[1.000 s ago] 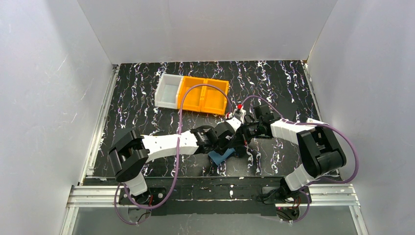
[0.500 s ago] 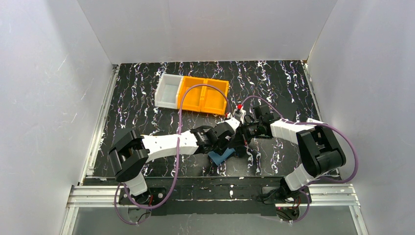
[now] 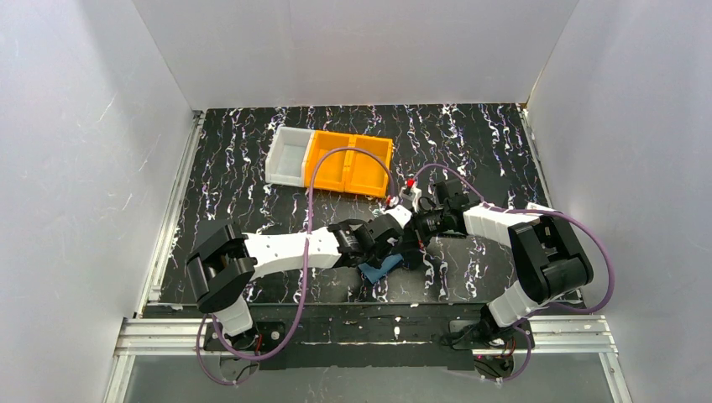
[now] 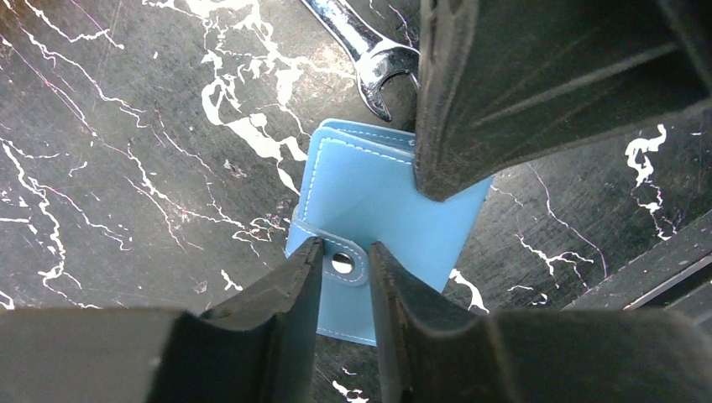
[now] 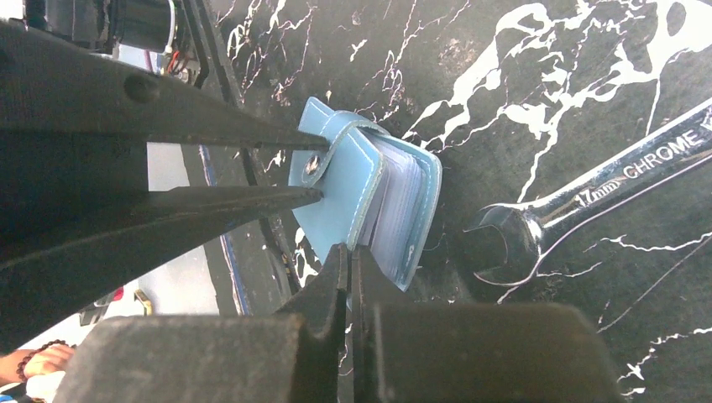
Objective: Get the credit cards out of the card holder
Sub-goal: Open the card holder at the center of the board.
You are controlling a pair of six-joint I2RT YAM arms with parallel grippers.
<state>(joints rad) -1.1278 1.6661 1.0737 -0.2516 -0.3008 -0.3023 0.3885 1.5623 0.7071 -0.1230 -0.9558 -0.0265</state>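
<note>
Card holder (image 4: 369, 193) sits nr table's (image 3: 252, 168) 6 o'clock edge, credit cards (image 5: 393, 197) inside, long axis 1–7 in L wrist view. L gripper (image 4: 346, 250) fingers narrowly spread astride its snap flap (image 4: 341, 264), bite unclear; R gripper (image 5: 349, 256) pressed together at cover edge

I count one blue card holder (image 4: 369, 193), in the lower middle of my left wrist view. One chrome open-end wrench (image 5: 588, 201) lies at the right of my right wrist view. From above, in the upper middle, I see one white bin (image 3: 288, 159) and two orange bin sections (image 3: 348, 164). The cards (image 5: 391, 198) show only as stacked edges, too tight to count. I have two grippers: my left gripper (image 4: 346, 252) and my right gripper (image 5: 348, 252).
</note>
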